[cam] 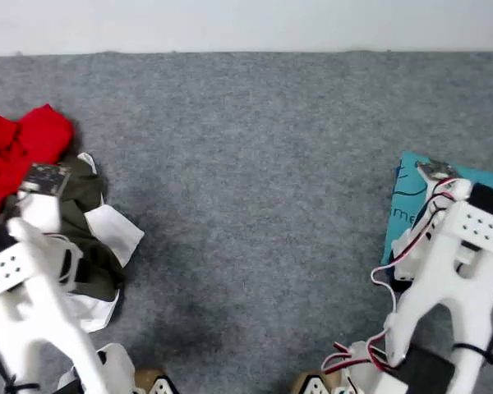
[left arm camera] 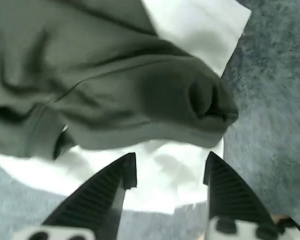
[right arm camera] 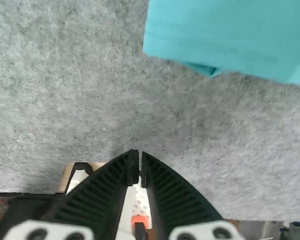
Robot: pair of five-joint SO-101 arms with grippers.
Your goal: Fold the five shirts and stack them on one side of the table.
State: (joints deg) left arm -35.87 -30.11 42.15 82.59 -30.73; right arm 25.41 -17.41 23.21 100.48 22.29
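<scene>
The olive shirt (left arm camera: 115,75) lies crumpled on a white shirt (left arm camera: 190,25) on the grey table (cam: 255,164), both partly hidden under the left arm (cam: 33,287) in the high view; the left gripper (left arm camera: 171,165) hangs over the white cloth just beside the olive shirt, jaws apart, holding nothing; a red shirt (cam: 25,139) bunches just beyond the olive shirt, cut off by the frame edge; well apart from the olive shirt, a teal shirt (cam: 411,197) lies flat, its dark print half covered by the right arm (cam: 460,246) and unreadable; the right gripper (right arm camera: 140,155) hovers near the teal shirt's corner, jaws together, empty.
</scene>
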